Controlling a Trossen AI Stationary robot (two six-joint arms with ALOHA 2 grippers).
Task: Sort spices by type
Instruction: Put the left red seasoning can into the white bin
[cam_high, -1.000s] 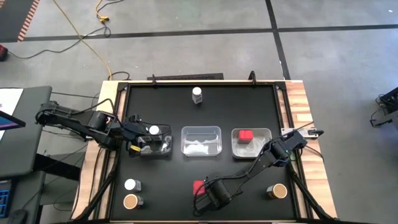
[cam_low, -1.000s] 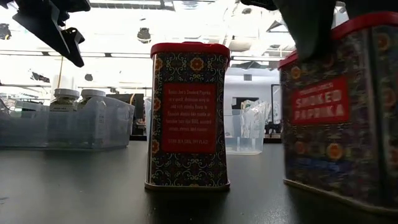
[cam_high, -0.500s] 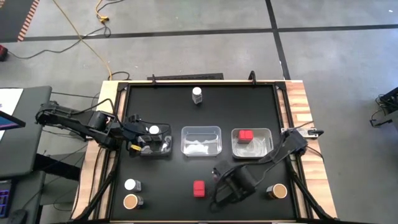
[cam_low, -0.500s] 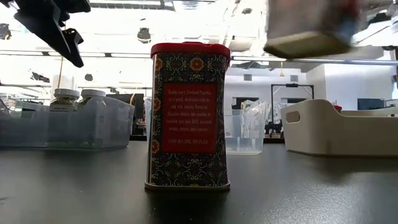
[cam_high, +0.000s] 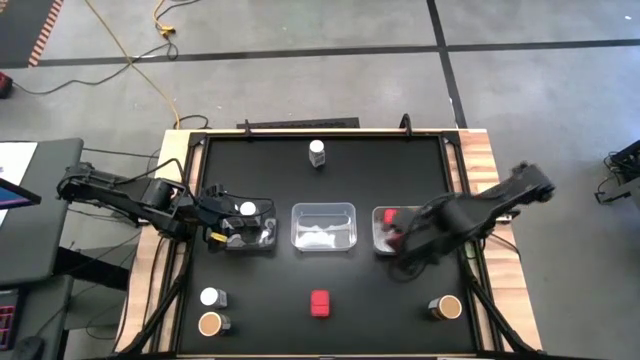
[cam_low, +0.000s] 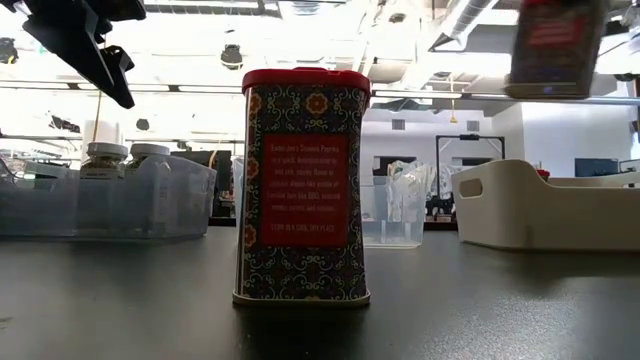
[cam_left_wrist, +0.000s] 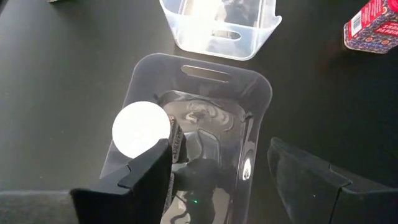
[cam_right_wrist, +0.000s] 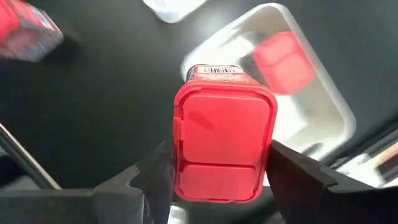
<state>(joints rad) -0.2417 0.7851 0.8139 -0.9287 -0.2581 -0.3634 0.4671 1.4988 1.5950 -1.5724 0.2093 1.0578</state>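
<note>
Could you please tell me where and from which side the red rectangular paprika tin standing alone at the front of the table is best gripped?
Come from straight above and close the jaws across the upper body of the red rectangular paprika tin, just under its lid. It stands upright with flat parallel sides, and bare table surrounds it. The right gripper already carries a similar red tin this way.

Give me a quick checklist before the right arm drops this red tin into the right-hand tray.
1. Right gripper shut on the red tin: ok.
2. Tin over the right tray: ok, at its near edge.
3. Tray holds the same kind, a second red tin: ok.
4. Room beside that tin: ok.
5. Left gripper out of the way, open over the left tray: ok.
6. Third red tin on the table, unsorted: not ok.
</note>
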